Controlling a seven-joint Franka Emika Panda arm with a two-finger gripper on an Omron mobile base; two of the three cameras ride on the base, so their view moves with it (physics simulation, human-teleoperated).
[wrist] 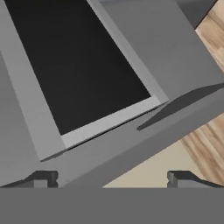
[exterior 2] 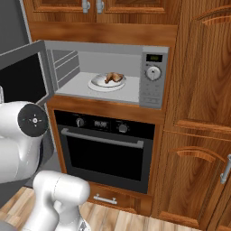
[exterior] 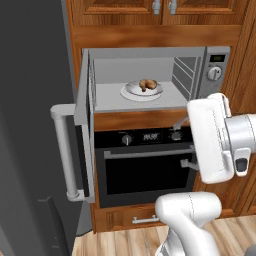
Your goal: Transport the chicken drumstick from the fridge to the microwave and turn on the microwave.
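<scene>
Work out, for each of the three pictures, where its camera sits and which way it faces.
Left base view: behind the arm's left, facing the open microwave; white arm at lower right.
Right base view: behind the arm's right, same microwave; arm at lower left.
Hand view: on the hand, looking at the microwave door's dark glass; gripper open.
Both base views share the chicken drumstick on its plate, and the oven below.
</scene>
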